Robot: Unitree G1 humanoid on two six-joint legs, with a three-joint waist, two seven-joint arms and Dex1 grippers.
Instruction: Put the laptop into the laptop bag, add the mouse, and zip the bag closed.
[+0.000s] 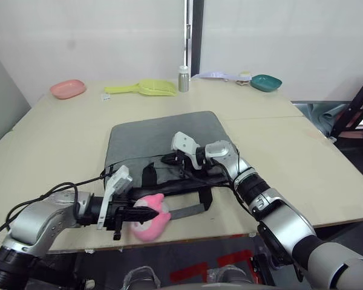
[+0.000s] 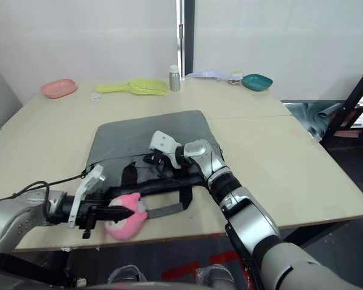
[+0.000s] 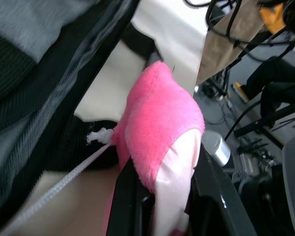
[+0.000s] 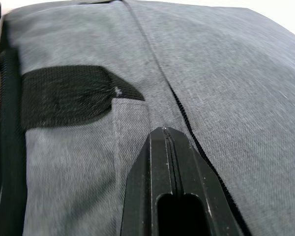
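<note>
The grey laptop bag (image 1: 163,130) lies flat on the table, its black handles (image 1: 204,196) toward the front edge. My right gripper (image 1: 167,160) is shut, its tip (image 4: 164,135) resting on the bag's fabric beside a black seam near the front edge. At the table's front edge my left gripper (image 1: 146,214) is shut on a pink plush toy (image 1: 154,225), just in front of the bag's open black edge (image 3: 88,73). In the left wrist view the plush (image 3: 162,128) sits squeezed between the two fingers. The laptop and the mouse are out of view.
Along the table's far side stand a pink bowl (image 1: 68,89), a yellow-green scoop (image 1: 148,88), a silver bottle (image 1: 183,78) and a teal bowl (image 1: 266,82). The tabletop (image 1: 302,163) is bare wood to the right and left of the bag.
</note>
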